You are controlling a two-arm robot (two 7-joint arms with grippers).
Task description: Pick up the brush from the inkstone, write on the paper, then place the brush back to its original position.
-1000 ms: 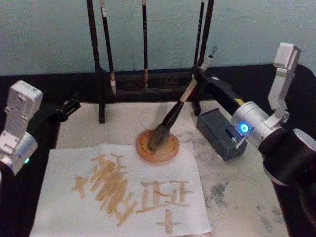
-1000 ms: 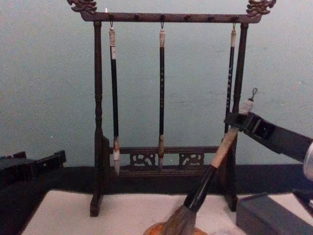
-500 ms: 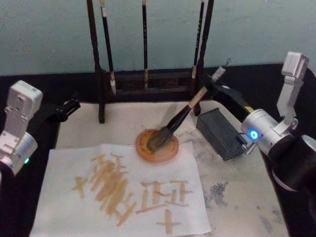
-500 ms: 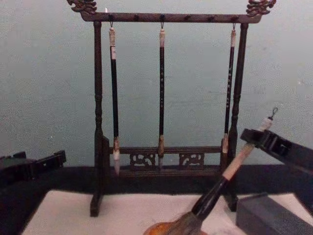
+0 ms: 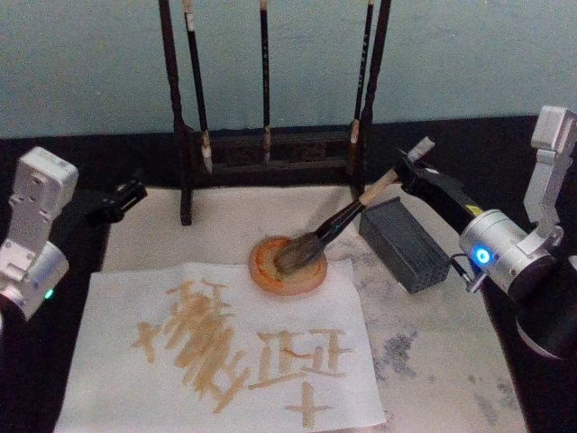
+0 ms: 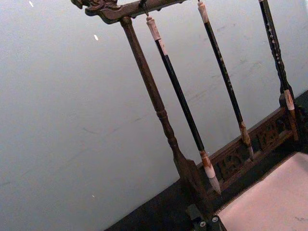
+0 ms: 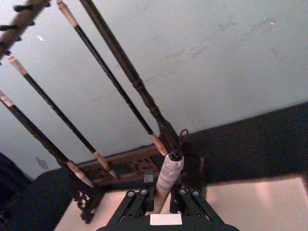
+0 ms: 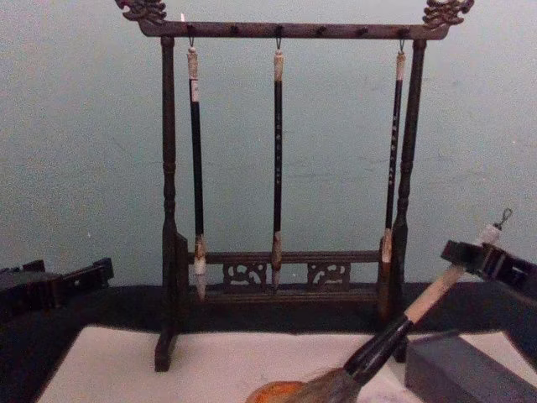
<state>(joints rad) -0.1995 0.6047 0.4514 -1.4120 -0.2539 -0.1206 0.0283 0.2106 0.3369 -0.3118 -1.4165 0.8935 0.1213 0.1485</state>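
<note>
Grey-brown bristles of the brush (image 5: 334, 224) rest in the inkstone (image 5: 269, 280) beside the written paper (image 5: 117, 379), its handle tipped far lower than a second ago and clamped by the right gripper (image 5: 404, 176), so release seems near; left gripper (image 5: 126, 194) parked leftward.

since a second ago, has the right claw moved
Yes. The right claw has swung right and down, away from the rack's right post, laying the brush flatter.
</note>
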